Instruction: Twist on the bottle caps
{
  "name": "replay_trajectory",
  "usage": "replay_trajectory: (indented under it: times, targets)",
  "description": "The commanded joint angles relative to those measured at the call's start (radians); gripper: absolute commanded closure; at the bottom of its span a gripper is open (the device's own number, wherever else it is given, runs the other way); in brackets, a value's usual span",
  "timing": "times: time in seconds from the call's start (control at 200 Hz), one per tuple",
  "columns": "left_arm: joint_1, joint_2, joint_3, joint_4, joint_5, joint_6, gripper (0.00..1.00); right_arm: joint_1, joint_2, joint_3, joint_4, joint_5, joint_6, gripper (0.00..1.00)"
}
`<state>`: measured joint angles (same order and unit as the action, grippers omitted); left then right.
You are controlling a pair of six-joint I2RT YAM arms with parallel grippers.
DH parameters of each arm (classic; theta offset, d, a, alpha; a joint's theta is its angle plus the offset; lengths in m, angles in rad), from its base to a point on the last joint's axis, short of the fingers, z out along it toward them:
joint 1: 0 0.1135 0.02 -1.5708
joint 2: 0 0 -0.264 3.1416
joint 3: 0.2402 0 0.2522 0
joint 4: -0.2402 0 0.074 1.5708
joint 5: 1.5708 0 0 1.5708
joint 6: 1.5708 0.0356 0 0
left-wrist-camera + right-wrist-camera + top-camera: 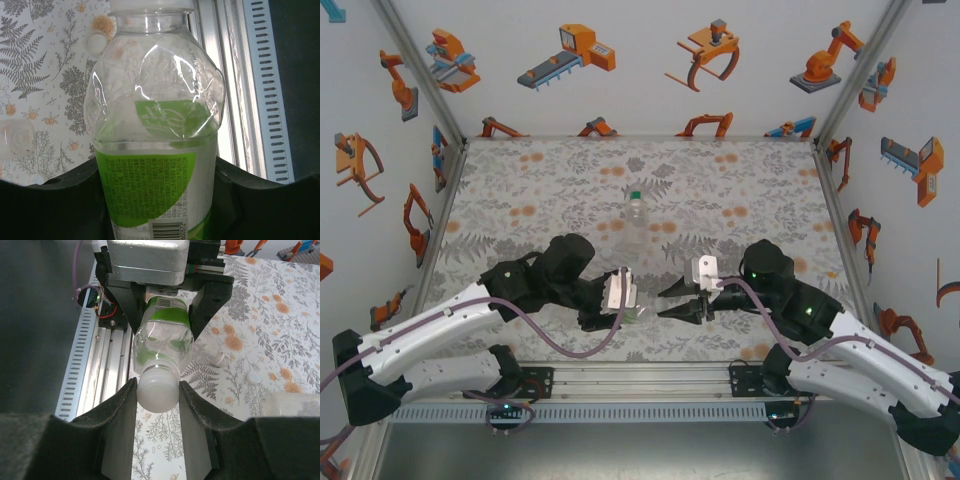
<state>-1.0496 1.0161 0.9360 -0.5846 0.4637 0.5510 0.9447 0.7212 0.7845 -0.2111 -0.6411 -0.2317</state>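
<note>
My left gripper (623, 304) is shut on a clear bottle (150, 100) with a green label, its jaws pressed against the label on both sides. The bottle is held lying sideways above the table's near edge, neck toward the right arm. A white bottle cap (157, 392) sits on its neck, and my right gripper (157, 390) is shut on that cap, one pad on each side. From above, the two grippers meet tip to tip, the right gripper (667, 300) just right of the bottle (638, 311).
A clear bottle with a green cap (635, 222) lies on its side mid-table. Another clear bottle (207, 351) lies on the mat behind the held one, a loose white cap (254, 378) beside it. The metal rail (100, 365) runs along the near edge.
</note>
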Motion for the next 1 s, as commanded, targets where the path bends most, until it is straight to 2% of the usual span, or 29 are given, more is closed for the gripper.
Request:
replay_trajectory:
  times: [0.0, 0.165, 0.626, 0.816, 0.991]
  targets:
    - [-0.005, -0.005, 0.037, 0.079, 0.045, -0.012, 1.00, 0.011, 0.000, -0.016, 0.009, 0.010, 0.015, 0.95]
    - [-0.006, -0.023, 0.028, 0.099, 0.073, -0.015, 1.00, 0.015, 0.004, -0.010, -0.004, 0.076, 0.005, 0.96]
    - [-0.006, -0.014, 0.032, 0.099, 0.184, -0.030, 1.00, 0.041, 0.044, 0.006, -0.004, 0.036, -0.037, 0.97]
    - [-0.004, -0.014, 0.042, 0.070, 0.192, -0.033, 1.00, 0.056, 0.090, 0.035, -0.012, 0.015, -0.085, 1.00]
    - [0.007, -0.019, 0.037, 0.107, 0.199, -0.102, 1.00, 0.079, 0.113, 0.046, -0.011, 0.030, -0.109, 1.00]
